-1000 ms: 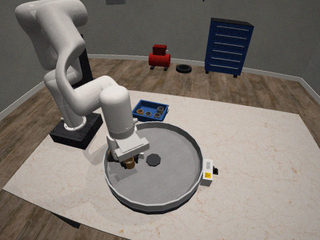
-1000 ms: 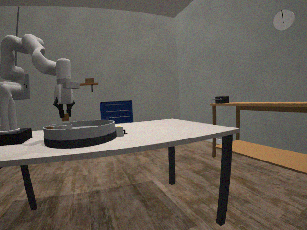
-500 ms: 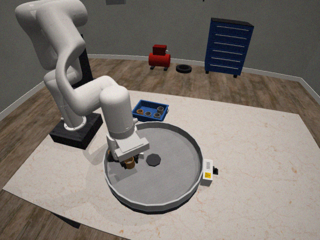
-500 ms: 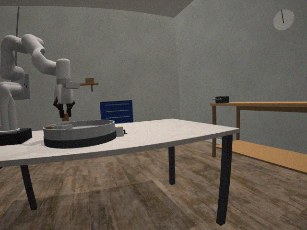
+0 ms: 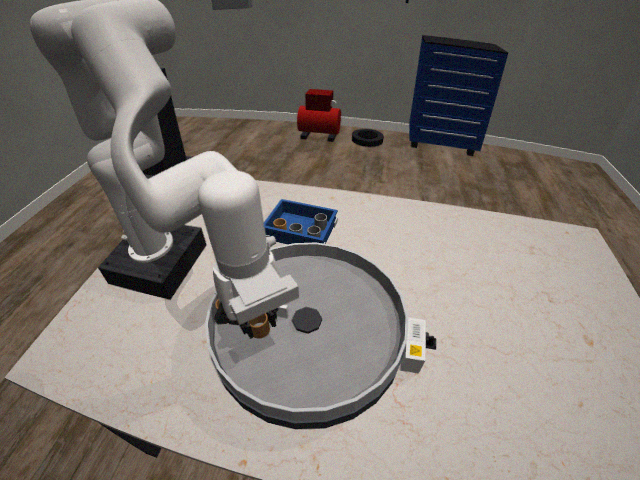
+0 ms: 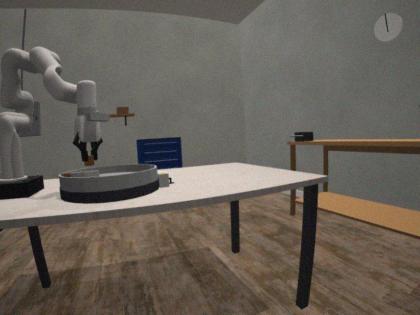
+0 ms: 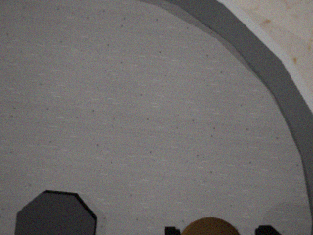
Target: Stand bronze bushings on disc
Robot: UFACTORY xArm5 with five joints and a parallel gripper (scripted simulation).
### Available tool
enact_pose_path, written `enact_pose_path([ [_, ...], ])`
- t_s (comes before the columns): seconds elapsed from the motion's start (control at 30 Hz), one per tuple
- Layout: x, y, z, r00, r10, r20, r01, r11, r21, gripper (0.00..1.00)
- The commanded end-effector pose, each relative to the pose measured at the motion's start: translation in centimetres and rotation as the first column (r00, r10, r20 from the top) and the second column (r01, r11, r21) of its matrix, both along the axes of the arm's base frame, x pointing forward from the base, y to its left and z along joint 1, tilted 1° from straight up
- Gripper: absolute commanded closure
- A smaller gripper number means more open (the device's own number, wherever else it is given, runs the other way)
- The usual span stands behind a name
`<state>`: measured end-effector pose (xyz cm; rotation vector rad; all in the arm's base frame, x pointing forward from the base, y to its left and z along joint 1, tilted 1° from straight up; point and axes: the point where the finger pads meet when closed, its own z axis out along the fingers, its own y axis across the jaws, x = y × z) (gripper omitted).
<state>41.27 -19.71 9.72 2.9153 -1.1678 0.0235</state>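
My gripper [image 5: 258,324] is shut on a bronze bushing [image 5: 259,326] and holds it upright over the turntable's grey disc [image 5: 310,330], left of the dark hub [image 5: 306,319]. In the side view the bushing [image 6: 89,160] hangs just above the rim of the turntable [image 6: 108,181]. The wrist view shows the bushing's top [image 7: 211,227] at the bottom edge, with the hub [image 7: 55,214] to its left. The blue crate [image 5: 301,221] behind the turntable holds one bronze bushing [image 5: 280,223] and three steel bushings [image 5: 315,223].
The turntable has a raised grey rim [image 5: 385,289]. A white control box [image 5: 415,345] sits against its right side. The arm's black base [image 5: 152,260] stands at the table's left. A blue cabinet [image 5: 457,93] and a red compressor [image 5: 318,114] stand on the floor behind.
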Motion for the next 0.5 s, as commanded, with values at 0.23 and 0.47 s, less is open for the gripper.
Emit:
enact_pose_path([
  [0.23,0.2,-0.2,-2.3,1.000,0.000,0.004,0.000,1.000,-0.002,1.00],
  [0.47,0.2,-0.2,-2.3,1.000,0.000,0.004,0.000,1.000,-0.002,1.00],
])
